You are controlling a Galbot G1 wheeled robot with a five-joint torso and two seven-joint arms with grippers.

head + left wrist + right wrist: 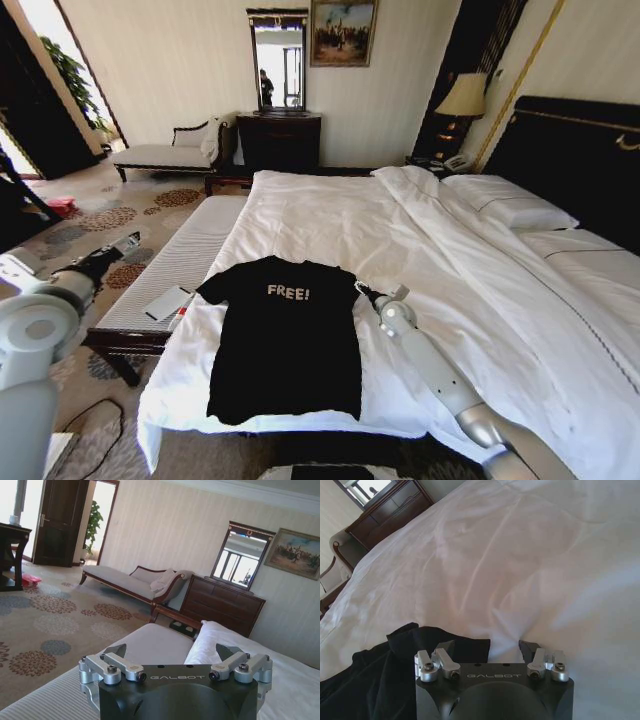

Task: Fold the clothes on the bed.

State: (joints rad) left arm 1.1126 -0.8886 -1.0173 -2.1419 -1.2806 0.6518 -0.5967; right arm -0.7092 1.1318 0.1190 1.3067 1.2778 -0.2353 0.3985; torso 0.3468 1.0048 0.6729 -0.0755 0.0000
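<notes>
The black T-shirt [285,340] lies flat on the bed [470,260]. The right end effector [362,292], released, sits at its sleeve; the next move is likely pinching that sleeve for the first fold. The left end effector [175,656], also released, hangs beside the bed.

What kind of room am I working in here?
Likely a hotel bedroom: a large bed with white bedding, a dark dresser under a mirror, and a chaise on patterned carpet.

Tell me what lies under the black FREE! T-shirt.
The black T-shirt lies flat on the white duvet near the bed's foot. The right end effector sits open at its sleeve. Whatever lies beneath the shirt and the duvet is covered.
</notes>
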